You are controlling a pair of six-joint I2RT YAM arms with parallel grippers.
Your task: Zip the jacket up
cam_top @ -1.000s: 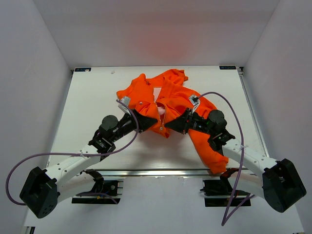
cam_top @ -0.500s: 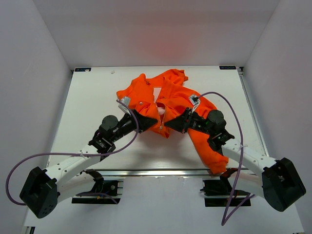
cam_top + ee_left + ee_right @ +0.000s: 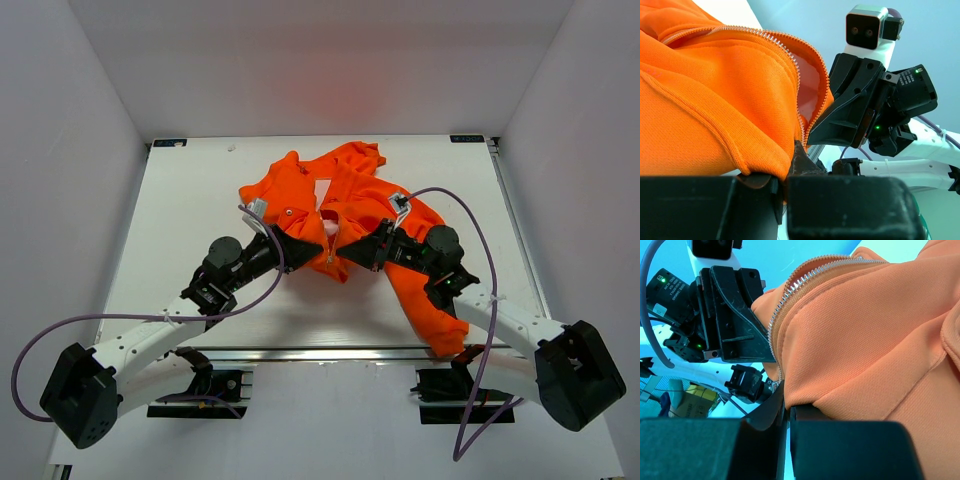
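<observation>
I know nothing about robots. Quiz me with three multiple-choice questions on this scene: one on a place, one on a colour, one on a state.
1. Where do the two arms hold the jacket?
A. at the collar
B. at its near front edge, on either side of the zipper
C. at the sleeve ends

2. What colour is the jacket?
A. blue
B. green
C. orange

3. How are the left gripper and right gripper?
A. both shut on fabric
B. both open above it
C. one open, one shut

Answers:
1 B: each wrist view shows the hem pinched right beside the zipper teeth.
2 C: it is bright orange in every view.
3 A: fabric is clamped between each pair of fingers.
</observation>
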